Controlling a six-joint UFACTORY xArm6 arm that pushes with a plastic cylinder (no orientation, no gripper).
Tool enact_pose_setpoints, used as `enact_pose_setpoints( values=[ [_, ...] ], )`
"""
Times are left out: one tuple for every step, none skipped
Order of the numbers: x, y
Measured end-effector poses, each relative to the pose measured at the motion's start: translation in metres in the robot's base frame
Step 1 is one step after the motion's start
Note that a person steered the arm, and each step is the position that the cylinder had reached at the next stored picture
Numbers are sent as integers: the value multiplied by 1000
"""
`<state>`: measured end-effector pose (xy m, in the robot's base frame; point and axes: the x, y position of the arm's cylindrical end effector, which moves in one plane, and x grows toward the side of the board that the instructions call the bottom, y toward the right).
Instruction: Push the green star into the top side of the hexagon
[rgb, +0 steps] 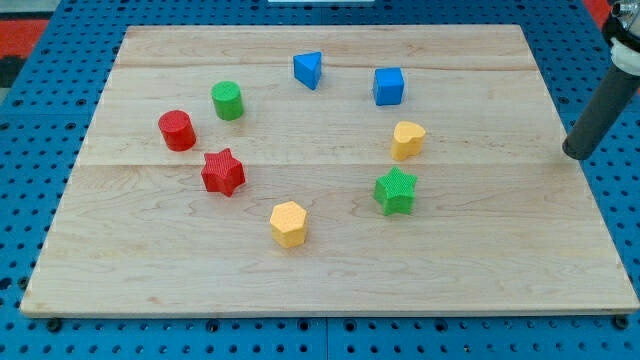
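Note:
The green star lies right of the board's middle. The yellow hexagon lies to its lower left, well apart from it. My tip is at the view's right edge of the board, far to the right of the green star and slightly above it, touching no block. The dark rod rises from it to the upper right corner.
A yellow heart lies just above the green star. A blue cube and a blue triangle lie near the top. A green cylinder, a red cylinder and a red star lie at the left. The wooden board sits on a blue pegboard.

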<state>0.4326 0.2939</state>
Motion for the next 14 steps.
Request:
enact_pose_setpoints(
  values=[
    [0,0],
    [-1,-1],
    [-3,-19],
    [8,-61],
    [5,-85],
    [0,-51],
    [-15,-24],
    [-15,-20],
    [-15,-20],
    [-24,-22],
    [-19,3],
    [-66,-22],
    [-108,-38],
    [-74,-113]
  ],
)
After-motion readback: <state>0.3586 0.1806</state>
